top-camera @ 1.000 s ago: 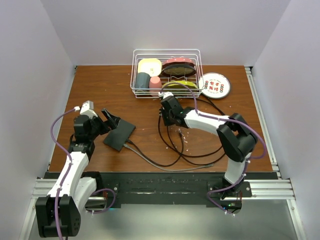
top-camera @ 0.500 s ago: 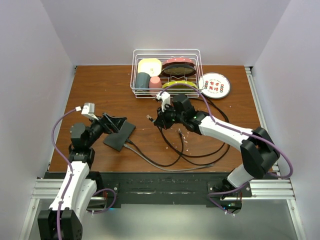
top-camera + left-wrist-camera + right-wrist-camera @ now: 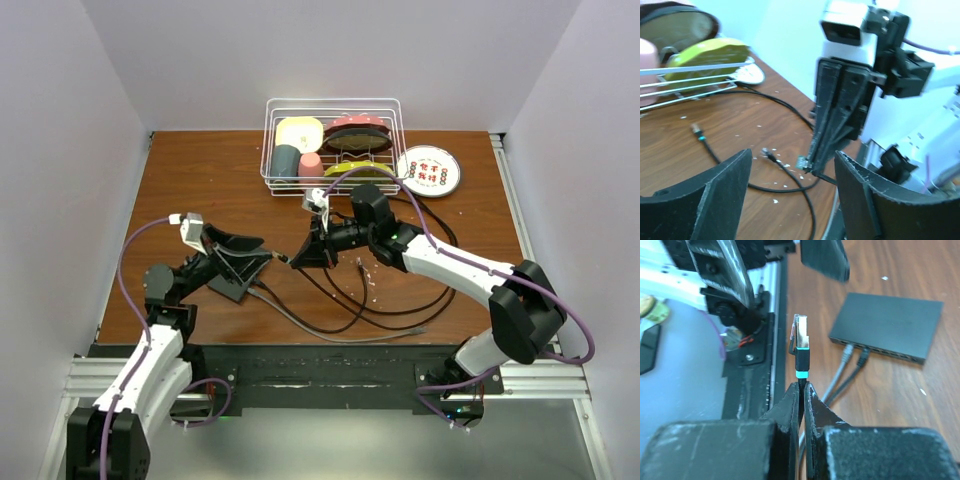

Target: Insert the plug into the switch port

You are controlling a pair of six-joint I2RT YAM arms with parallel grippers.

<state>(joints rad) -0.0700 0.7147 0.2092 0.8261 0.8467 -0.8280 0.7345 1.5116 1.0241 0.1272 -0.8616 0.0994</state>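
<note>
Right hand (image 3: 799, 386) pinching plug (image 3: 800, 340) at its cable end | plug held off desk (image 3: 200, 190), just right of switch (image 3: 890, 322), not touching | left hand (image 3: 792, 156) spread over switch, contact unclear

White wire dish rack (image 3: 333, 100) upper centre, pink cup (image 3: 311, 166) inside; round white plate with red print (image 3: 428, 170) just beside, right.

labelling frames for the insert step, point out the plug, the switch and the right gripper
plug (image 3: 801, 359): right wrist view, black body
switch (image 3: 892, 320): right wrist view, top face
right gripper (image 3: 801, 389): right wrist view, between fingertips
</note>
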